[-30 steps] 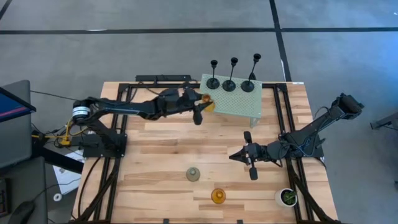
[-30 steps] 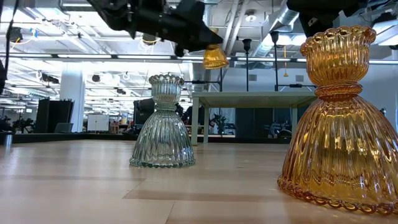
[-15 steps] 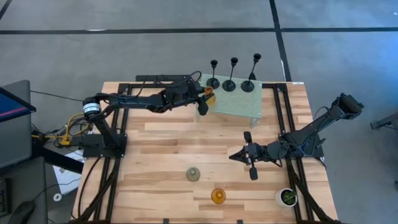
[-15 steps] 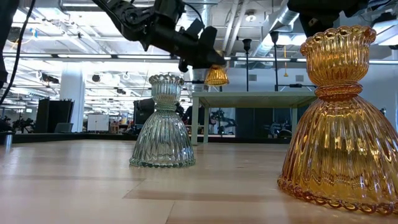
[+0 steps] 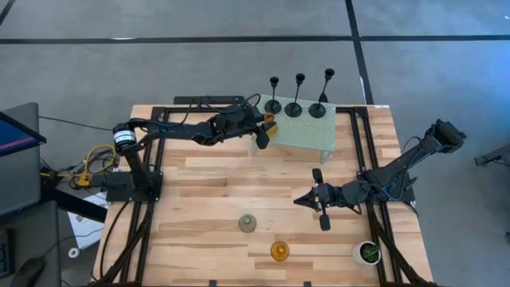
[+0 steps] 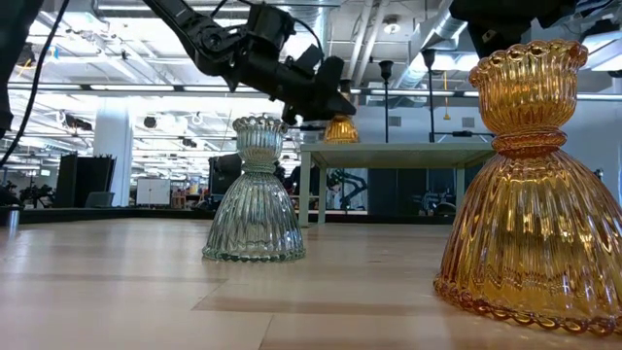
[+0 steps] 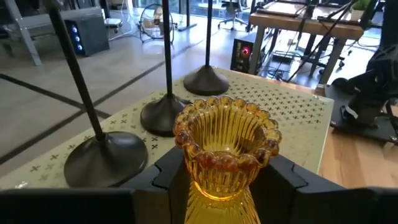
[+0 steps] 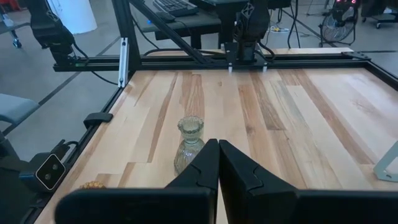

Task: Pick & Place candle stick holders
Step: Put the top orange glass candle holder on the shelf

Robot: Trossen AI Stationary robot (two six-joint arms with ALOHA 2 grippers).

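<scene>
A: Grey concrete floor all round, and in the middle that wooden desk (image 5: 207, 191) with the pale perforated stand (image 5: 307, 131) at its far edge.

B: 3 black holders (image 5: 296, 102) stand in a row on the stand. The left hand (image 5: 261, 127) hangs at the stand's near-left corner, over its edge.

A: Its fingers are part-way closed on an amber holder (image 7: 225, 146), gripping the waist, cup upward. From desk level the amber holder sits just above the stand's top; I cannot tell whether it touches.

B: The right hand (image 5: 320, 209) hangs well above the desk on the right side, fingers pressed together, nothing between them.

A: The grey-green holder (image 5: 248, 223) stands upright toward the front, a second amber holder (image 5: 279, 251) nearer the front edge, the 2 apart.

B: A little white pot with a plant (image 5: 367, 253) sits at the front-right corner.
</scene>
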